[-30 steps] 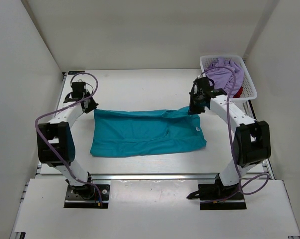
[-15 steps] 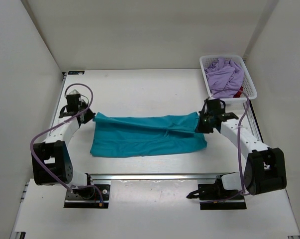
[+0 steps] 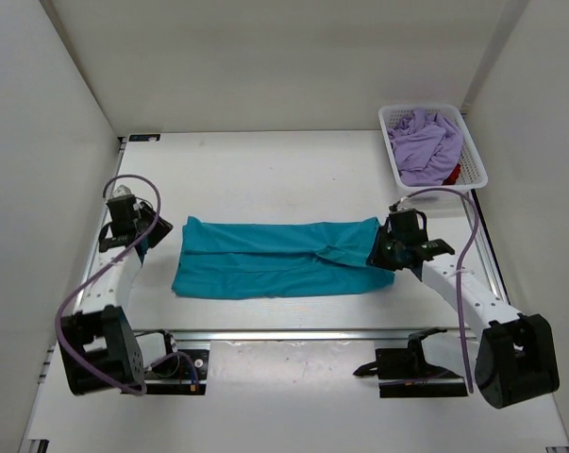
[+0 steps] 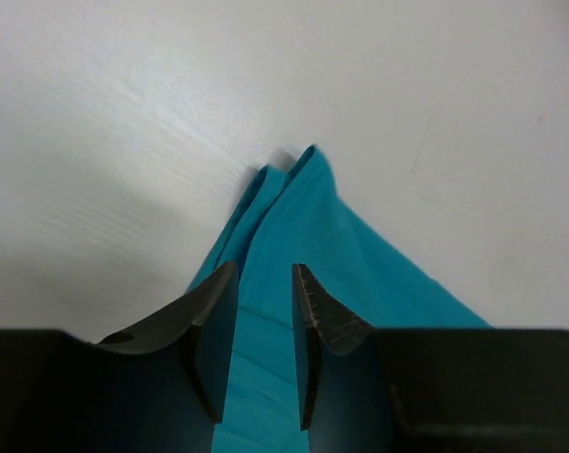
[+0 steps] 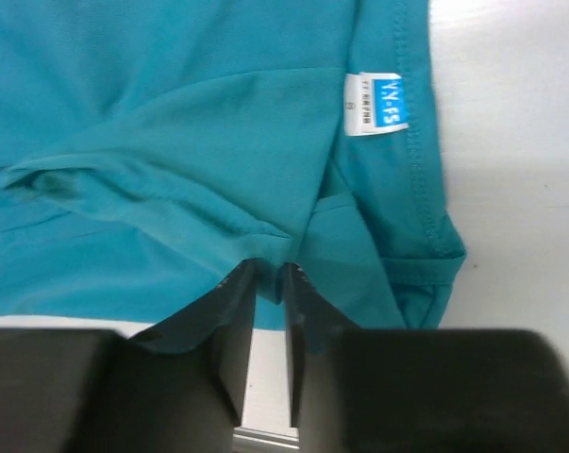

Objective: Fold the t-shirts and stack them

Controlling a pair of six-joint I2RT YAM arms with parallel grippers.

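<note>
From above, the teal t-shirt lies folded into a long band across the middle of the table. The left tool sits just beside its left end and the right tool is at its right end. At the far right corner, a white mesh basket holds the lavender t-shirt, with a bit of the red t-shirt beneath it.

In the left wrist view, the left tool has its fingers spread, and the shirt's pointed corner lies flat below and beyond them.

In the right wrist view, the right tool is parted by a narrow slit at a folded edge of the teal cloth, near its white label. Nothing is visibly pinched.
</note>
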